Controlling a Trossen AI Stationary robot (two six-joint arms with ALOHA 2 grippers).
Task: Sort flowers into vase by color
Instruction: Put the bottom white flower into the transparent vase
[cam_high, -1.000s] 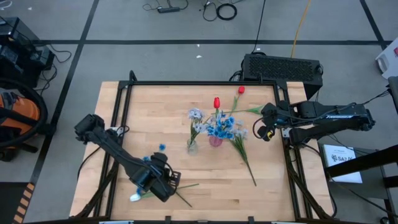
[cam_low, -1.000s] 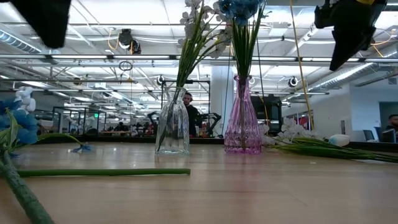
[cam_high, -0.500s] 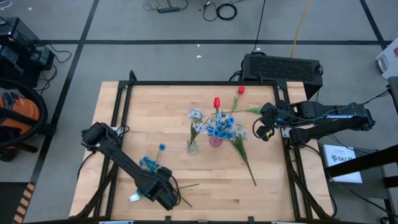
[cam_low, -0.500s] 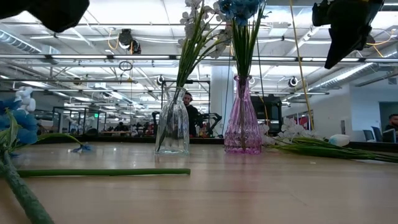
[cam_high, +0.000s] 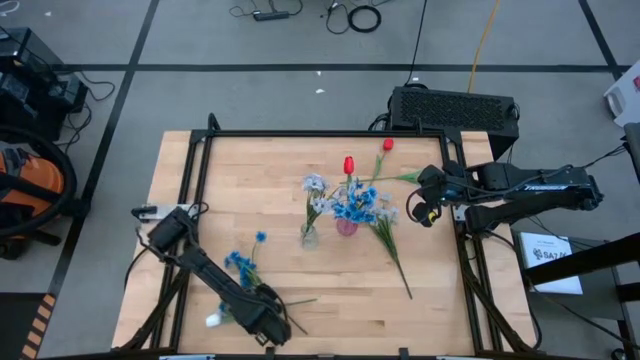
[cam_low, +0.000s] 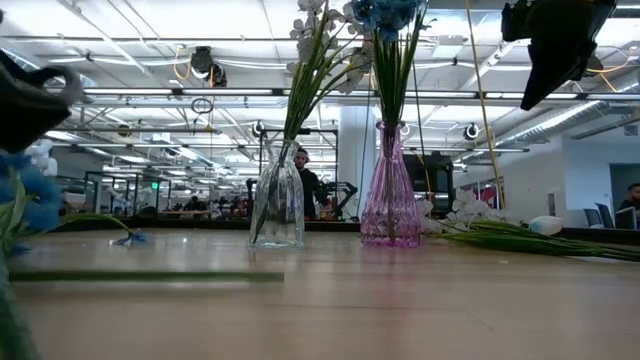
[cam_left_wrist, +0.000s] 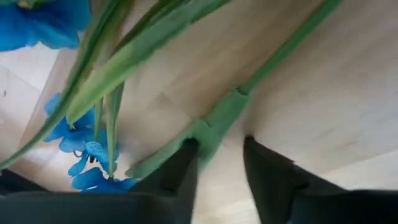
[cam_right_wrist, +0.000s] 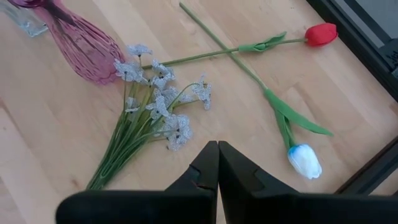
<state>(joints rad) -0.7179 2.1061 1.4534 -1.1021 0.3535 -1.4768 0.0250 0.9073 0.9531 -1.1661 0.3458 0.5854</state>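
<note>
A clear vase (cam_high: 308, 235) holds a pale lavender-white spray (cam_high: 315, 188), and a pink vase (cam_high: 347, 226) holds blue sprays (cam_high: 356, 206). Red tulips (cam_high: 348, 165) and another pale spray (cam_right_wrist: 158, 106) lie beside them. Near the front edge lie a blue spray (cam_high: 240, 263) and a white tulip bud (cam_high: 215, 320). My left gripper (cam_high: 265, 322) is low over the stems there, open, with a leafy green stem (cam_left_wrist: 214, 121) between its fingertips (cam_left_wrist: 186, 155). My right gripper (cam_high: 428, 213) hangs shut above the table's right edge. My left gripper comes at the green stem steeply from above, with one finger on each side and the fingers lying across it. The stem lies flat on the table. One fingertip (cam_left_wrist: 188, 149) overlaps the stem's leaf (cam_left_wrist: 199, 134). I cannot tell whether it touches.
A white tulip (cam_right_wrist: 305, 160) and a red tulip (cam_right_wrist: 320, 34) lie crossed near the right rail (cam_right_wrist: 367, 43). A black frame (cam_high: 300, 133) runs round the table. Bare wood shows between the vases and the front edge.
My left gripper has come down toward the table near the front edge and rolled about its own line. That has uncovered the blue spray lying behind it. In the low view it has dropped from the top left corner to mid-height at the left.
</note>
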